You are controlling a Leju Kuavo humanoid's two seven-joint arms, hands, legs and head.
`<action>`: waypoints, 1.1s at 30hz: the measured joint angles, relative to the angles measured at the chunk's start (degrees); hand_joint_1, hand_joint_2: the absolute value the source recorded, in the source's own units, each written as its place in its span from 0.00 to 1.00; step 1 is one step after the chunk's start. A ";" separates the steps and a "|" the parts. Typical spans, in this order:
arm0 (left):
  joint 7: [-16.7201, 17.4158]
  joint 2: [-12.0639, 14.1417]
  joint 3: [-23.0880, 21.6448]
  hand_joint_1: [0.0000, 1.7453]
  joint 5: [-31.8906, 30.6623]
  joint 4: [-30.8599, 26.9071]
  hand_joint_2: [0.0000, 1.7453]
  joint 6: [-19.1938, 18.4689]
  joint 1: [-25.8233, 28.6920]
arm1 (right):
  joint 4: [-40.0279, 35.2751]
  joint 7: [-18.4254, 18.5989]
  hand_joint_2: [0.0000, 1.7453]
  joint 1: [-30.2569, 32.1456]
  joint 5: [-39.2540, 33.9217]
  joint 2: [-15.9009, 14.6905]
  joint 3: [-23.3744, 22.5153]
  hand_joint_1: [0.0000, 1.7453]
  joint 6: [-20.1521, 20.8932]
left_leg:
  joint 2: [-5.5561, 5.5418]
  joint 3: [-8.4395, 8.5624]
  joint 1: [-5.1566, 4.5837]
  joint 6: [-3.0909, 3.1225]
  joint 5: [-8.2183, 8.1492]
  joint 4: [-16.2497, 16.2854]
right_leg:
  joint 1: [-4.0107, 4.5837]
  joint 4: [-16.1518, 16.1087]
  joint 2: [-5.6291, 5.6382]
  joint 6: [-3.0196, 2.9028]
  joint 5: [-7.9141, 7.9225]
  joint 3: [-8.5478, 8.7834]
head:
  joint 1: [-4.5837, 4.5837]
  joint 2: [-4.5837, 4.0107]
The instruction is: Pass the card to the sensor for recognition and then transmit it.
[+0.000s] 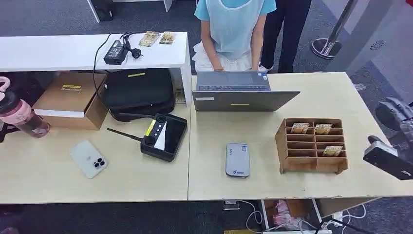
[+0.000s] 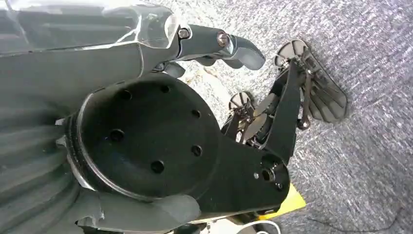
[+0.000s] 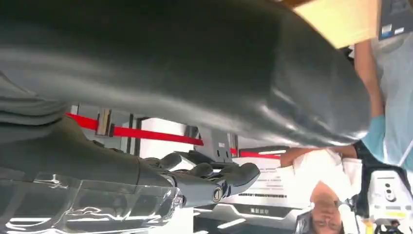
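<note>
Cards (image 1: pixel 332 150) racked, untouched.
Lay at nine o'clock of right hand (image 1: pixel 395 141), nearer than left hand (image 2: pixel 229 46); both empty, fingers loosely curled, long axis crosswise.

Wood, plastic and metal on pale matt tables

The card rack (image 1: pixel 311 146) looks like brown matt wood; the tables (image 1: pixel 272 180) have a smooth pale wood-look top; the sensor (image 1: pixel 237 160) is smooth grey plastic; the laptop (image 1: pixel 241 92) looks like matt grey metal; the box (image 1: pixel 73 100) is brown cardboard.
</note>
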 joint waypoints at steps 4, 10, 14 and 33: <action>0.13 -0.29 0.40 0.00 0.68 0.00 1.00 0.65 -0.16 | 1.99 0.33 0.00 -3.23 -0.02 1.92 0.76 0.00 -1.21 | 0.03 0.00 -0.01 0.00 0.01 0.00 | -0.01 0.01 0.01 0.00 0.01 0.01 | 0.00 0.00; -0.26 -0.59 1.16 0.00 1.16 0.00 1.00 1.16 -0.29 | 6.07 -0.67 1.00 -9.21 -2.05 3.21 2.86 0.00 -0.86 | 0.03 0.02 -0.01 0.00 0.01 0.01 | -0.01 0.02 0.02 -0.01 0.02 0.01 | -0.02 0.00; -0.46 -0.68 1.42 0.00 1.24 0.00 1.00 1.16 -0.28 | 7.15 -0.98 1.00 -10.67 -3.61 3.19 3.63 0.00 -0.81 | -0.03 0.01 -0.01 0.00 0.01 0.01 | -0.01 0.01 -0.04 0.00 0.01 0.01 | -0.02 0.00; -0.66 -0.68 1.58 0.00 1.59 0.00 1.00 1.64 -0.28 | 7.15 -1.57 1.00 -11.13 -8.52 -1.47 3.61 0.00 1.99 | -0.01 0.01 -0.02 0.00 0.01 0.01 | -0.02 0.01 0.00 0.00 0.01 0.00 | 0.00 0.00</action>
